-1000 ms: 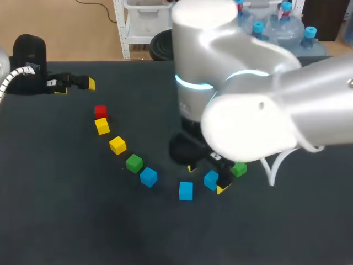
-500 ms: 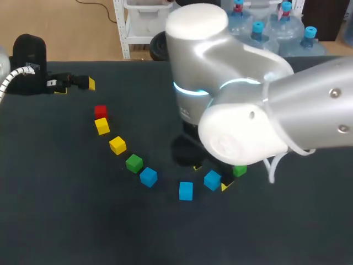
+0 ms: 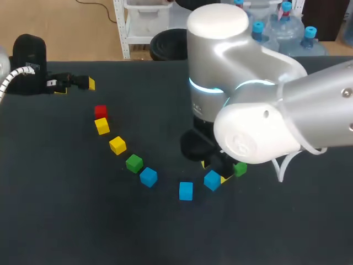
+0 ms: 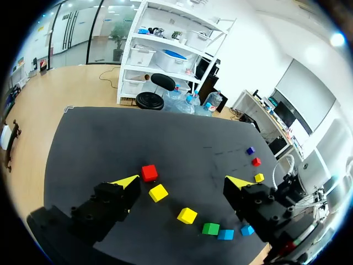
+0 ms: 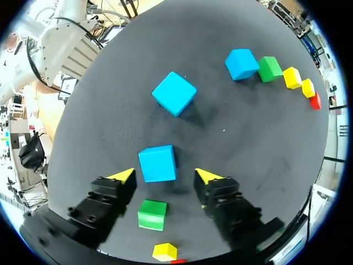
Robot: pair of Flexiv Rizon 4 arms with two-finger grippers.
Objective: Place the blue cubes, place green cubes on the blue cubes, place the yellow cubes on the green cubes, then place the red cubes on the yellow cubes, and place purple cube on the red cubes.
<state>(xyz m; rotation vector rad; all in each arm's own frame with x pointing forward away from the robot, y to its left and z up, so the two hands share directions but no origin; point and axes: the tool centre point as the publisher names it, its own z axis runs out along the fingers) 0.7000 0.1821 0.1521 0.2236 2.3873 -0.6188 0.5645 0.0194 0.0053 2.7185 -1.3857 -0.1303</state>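
My right gripper (image 5: 164, 175) stands low over the table, open, with a blue cube (image 5: 158, 163) between its yellow tips and a gap on each side. In the head view that blue cube (image 3: 212, 180) lies under the right gripper (image 3: 214, 171), with a green cube (image 3: 239, 169) just beside it. Leftward runs an arc of two blue cubes (image 3: 186, 190) (image 3: 148, 176), a green cube (image 3: 134, 163), two yellow cubes (image 3: 117, 145) (image 3: 102, 126) and a red cube (image 3: 100, 111). My left gripper (image 3: 76, 87) hangs open and empty at the far left, above the table.
The left wrist view shows a purple cube (image 4: 250, 150), a red cube (image 4: 256, 162) and a yellow cube (image 4: 258, 178) near my right arm; the arm hides them in the head view. A green cube (image 5: 152, 214) lies under the right gripper's body.
My right arm has shifted a little to the right and its fingers have drawn closer together around the blue cube. The cubes and the left arm have stayed put.
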